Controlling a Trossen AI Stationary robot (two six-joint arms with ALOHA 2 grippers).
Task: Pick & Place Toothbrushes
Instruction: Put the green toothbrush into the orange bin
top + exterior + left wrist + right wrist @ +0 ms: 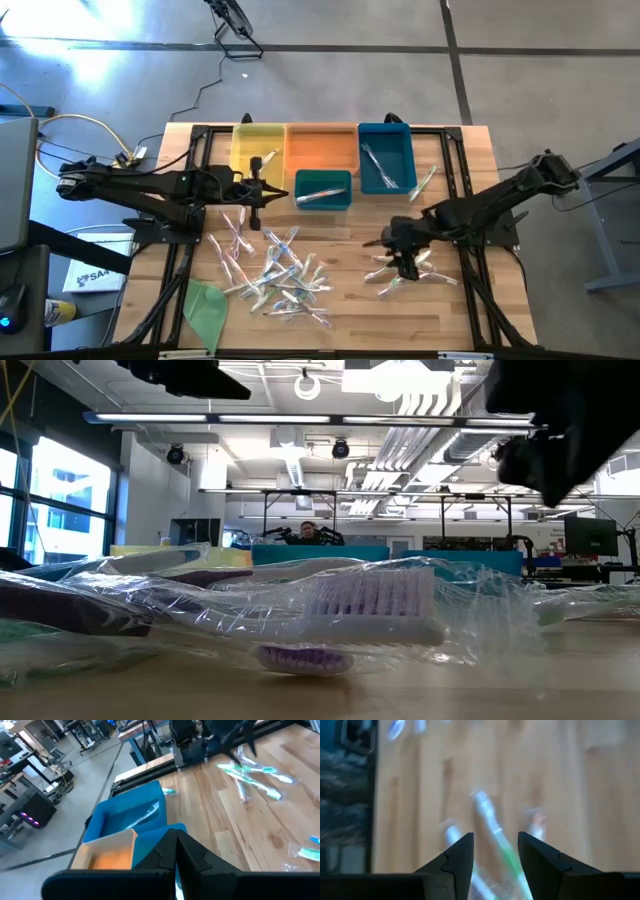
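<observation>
Overhead: a slatted wooden table (470, 310) carries clear-wrapped toothbrushes (280, 275) scattered at centre frame, a smaller cluster at lower right. Along the upper edge stand rectangular plastic bins: yellow bin (258, 145), orange bin (321, 147), blue bin (386, 157) holding some brushes, and a small teal bin (323, 189) with one. A flat green sheet (206, 308) lies lower left. The left gripper (256, 208), fingers together and empty, hangs just below the yellow bin. The right gripper (408, 266), fingers apart, hovers over the right cluster; its wrist view is blurred. Bare wood remains between the clusters.
</observation>
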